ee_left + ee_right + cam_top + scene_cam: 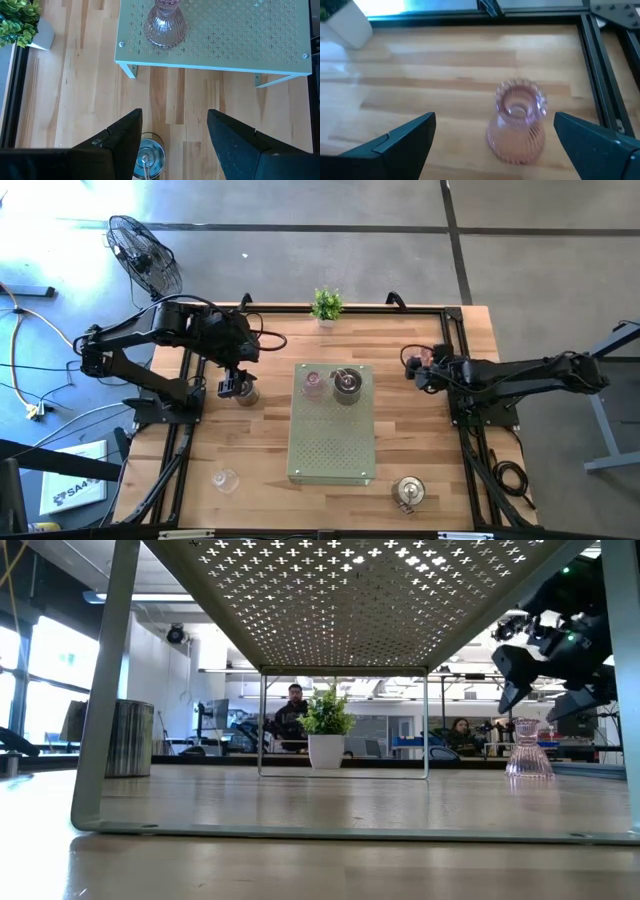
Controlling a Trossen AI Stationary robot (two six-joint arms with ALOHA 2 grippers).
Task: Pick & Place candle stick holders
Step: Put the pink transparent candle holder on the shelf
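Bench (330, 350) of pale wood carries a perforated green riser shelf (332, 423) at its middle, with a pink glass holder (314, 383) and a metal holder (346, 387) standing on its far end. The left pincer (233, 387) hangs over a silvery holder (246, 393) beside the shelf; the left wrist view shows its fingers parted, that holder (148, 156) between them, seemingly not gripped. The right pincer (420, 367) is spread wide near the bench's right rail, and its wrist view shows clearly a ribbed pink holder (516, 122) upright between the fingers, untouched. A metal holder (408, 492) and a clear glass one (226, 479) sit on the near bench. A potted plant (326, 305) stands at the far edge.
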